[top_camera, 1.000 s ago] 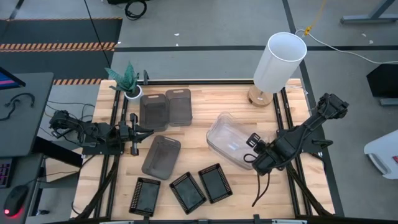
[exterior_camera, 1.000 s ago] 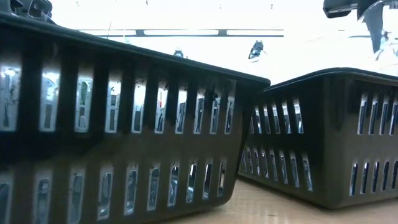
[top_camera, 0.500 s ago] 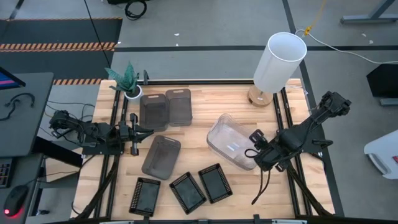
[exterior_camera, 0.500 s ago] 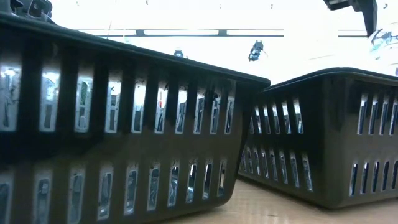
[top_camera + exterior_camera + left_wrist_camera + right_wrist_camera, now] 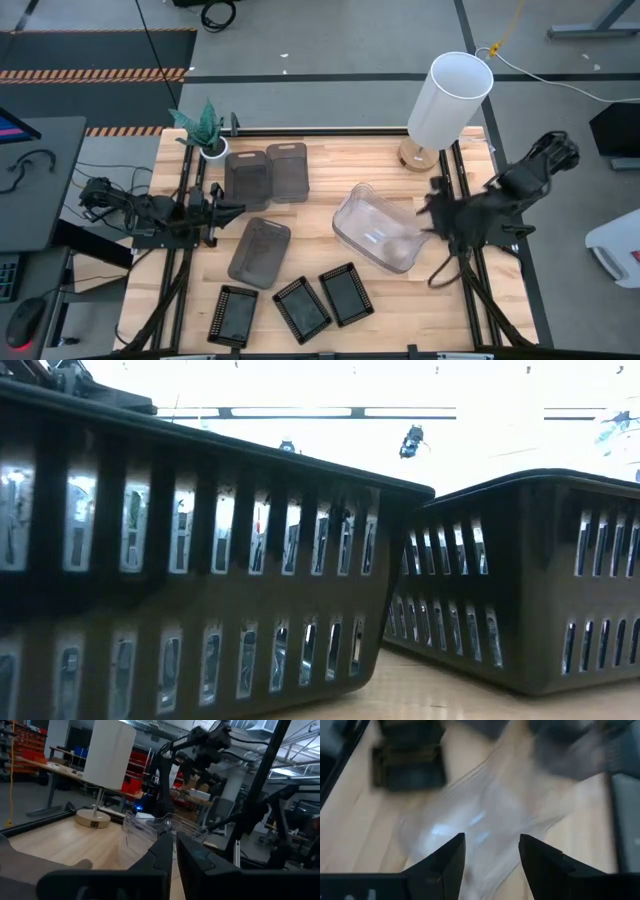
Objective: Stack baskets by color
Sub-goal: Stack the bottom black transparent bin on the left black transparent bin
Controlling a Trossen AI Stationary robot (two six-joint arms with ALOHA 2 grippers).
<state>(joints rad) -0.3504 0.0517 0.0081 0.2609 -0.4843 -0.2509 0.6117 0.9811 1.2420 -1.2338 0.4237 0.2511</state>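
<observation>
Item: clear baskets (image 5: 375, 228), nested on the table (image 5: 330, 320), just ahead of the right gripper (image 5: 437, 212), fingers spread and empty, apparently released as stacked. Left gripper (image 5: 213, 208): fingers pressed together, idle beside the grey baskets (image 5: 266, 176); black baskets (image 5: 300, 307) unstacked.

I find three small baskets (image 5: 290, 304) along the tabletop's (image 5: 330, 155) front edge, clear baskets (image 5: 373, 229) right of centre, lamp (image 5: 443, 105) and plant (image 5: 205, 128) at the rear edge.

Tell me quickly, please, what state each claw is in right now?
Left claw: shut, holding nothing, parked at the table's left edge.
Right claw: open, empty, above the clear basket.
</observation>
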